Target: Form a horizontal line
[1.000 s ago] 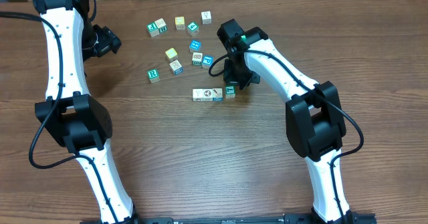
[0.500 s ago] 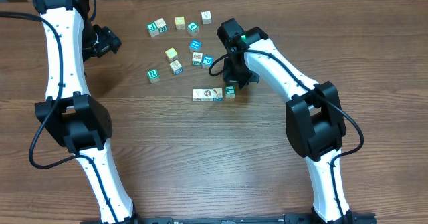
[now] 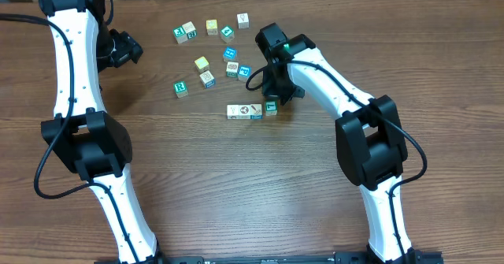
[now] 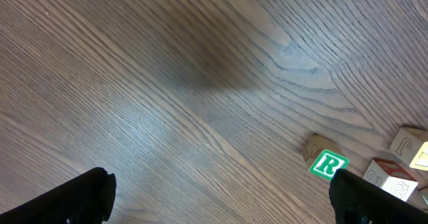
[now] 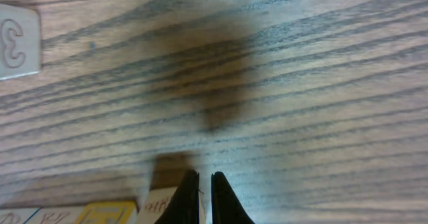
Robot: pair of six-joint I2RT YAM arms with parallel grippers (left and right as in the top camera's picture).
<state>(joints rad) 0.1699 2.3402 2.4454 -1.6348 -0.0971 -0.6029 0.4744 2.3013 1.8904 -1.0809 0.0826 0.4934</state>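
One row [image 3: 245, 111] unchanged, right pincer [image 5: 204, 196] still closed

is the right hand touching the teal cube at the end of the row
Cannot tell. The shut right hand overlaps the teal cube overhead; its wrist view shows no clear contact or gap.

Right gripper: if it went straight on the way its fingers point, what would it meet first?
Likely the bare table: the shut right gripper points down at wood just beside the horizontal line. Depth is unclear.
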